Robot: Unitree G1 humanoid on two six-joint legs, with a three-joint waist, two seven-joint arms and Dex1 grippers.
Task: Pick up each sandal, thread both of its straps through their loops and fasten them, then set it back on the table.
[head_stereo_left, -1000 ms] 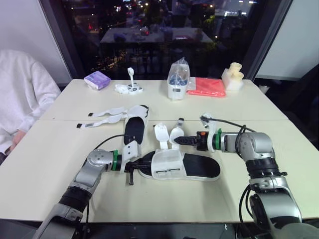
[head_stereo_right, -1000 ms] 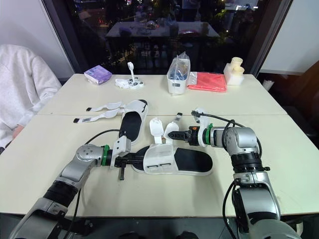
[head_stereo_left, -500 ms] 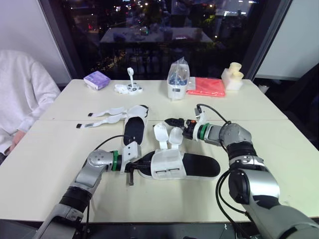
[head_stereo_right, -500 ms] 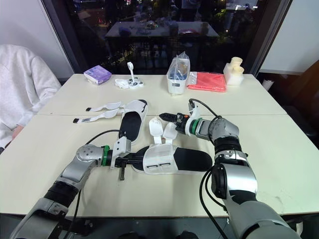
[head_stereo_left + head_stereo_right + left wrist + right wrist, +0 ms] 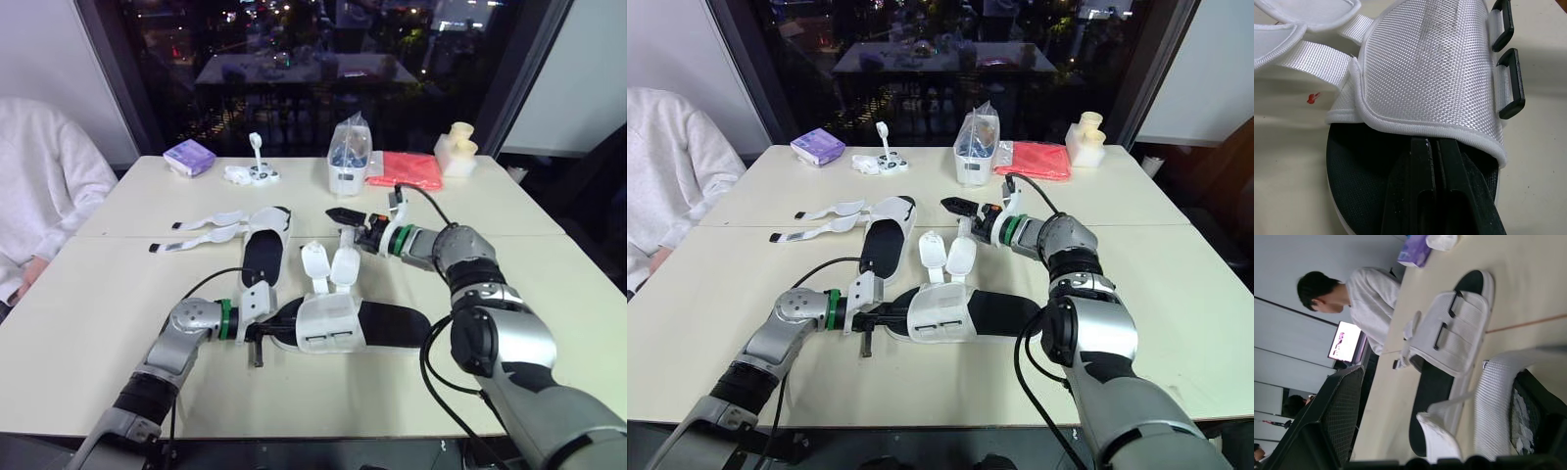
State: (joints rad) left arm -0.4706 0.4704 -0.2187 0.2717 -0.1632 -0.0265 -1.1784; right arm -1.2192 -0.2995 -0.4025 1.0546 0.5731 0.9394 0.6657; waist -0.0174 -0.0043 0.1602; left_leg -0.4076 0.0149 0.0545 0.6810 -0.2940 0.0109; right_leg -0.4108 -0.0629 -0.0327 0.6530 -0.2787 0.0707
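Evidently the left gripper, jaws closed together and tucked under the upper, pins the sandal flat on the desk so its two straps stand free. The right gripper hovers just above them (its jaws are open). The other sandal lies close behind; bare desk to the right leaves room.

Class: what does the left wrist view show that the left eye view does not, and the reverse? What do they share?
Extra in the wrist view: the upper's weave and a red mark on the table. Extra in the eye view: the second sandal, right gripper, purple packet, a person. Both: the near sandal, its two black loops, the left gripper shut beneath its upper.
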